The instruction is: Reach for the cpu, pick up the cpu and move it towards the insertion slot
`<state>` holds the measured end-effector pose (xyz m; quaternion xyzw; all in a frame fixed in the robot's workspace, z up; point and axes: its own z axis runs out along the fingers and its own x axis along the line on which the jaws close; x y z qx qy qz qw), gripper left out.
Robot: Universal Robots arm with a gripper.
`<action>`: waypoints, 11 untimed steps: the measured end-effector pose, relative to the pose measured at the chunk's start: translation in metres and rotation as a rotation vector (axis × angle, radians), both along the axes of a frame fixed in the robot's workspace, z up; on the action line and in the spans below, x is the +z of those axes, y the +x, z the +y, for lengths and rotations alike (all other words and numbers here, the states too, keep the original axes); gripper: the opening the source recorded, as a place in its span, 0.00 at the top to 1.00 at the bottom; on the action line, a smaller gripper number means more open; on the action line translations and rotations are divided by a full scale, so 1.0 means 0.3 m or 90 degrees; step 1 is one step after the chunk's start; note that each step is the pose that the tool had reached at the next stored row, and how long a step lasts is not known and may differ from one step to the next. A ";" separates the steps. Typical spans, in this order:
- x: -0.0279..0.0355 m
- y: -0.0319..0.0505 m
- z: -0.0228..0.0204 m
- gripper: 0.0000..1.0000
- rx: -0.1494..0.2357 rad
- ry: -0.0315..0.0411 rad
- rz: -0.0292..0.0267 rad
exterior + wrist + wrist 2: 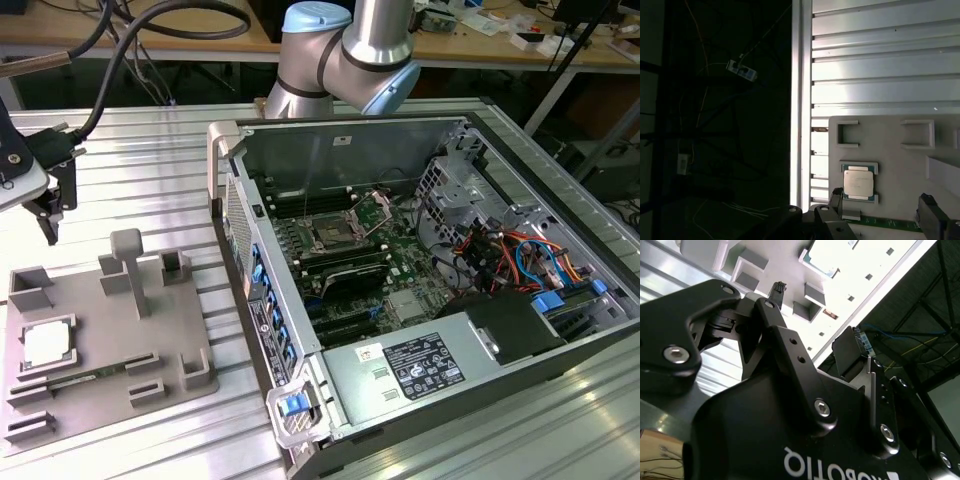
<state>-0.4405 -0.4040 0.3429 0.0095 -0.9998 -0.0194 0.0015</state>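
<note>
On the fixture point(110, 335), the cpu point(47, 343) lies apart below the gripper point(55, 215).

On fixture point(95, 325), cpu point(47, 343) — in case point(330, 145), slot point(330, 236).

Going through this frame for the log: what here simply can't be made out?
First wrist view: any orientation mark on the cpu is too small to tell.
Exterior view: the contacts in the dark centre of the insertion slot are too small to make out.
Exterior view: the gripper has its upper body cut off by the picture's left edge.
Second wrist view: the grey fixture is largely hidden behind the gripper's own body.
</note>
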 end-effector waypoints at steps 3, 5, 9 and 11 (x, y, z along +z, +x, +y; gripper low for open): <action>-0.003 0.000 -0.001 0.34 0.000 0.0000 0.0001; -0.005 0.000 -0.002 0.34 0.000 0.0000 0.0000; -0.009 0.000 -0.003 0.34 0.000 0.0000 0.0000; -0.010 0.000 -0.004 0.34 0.000 0.0000 0.0001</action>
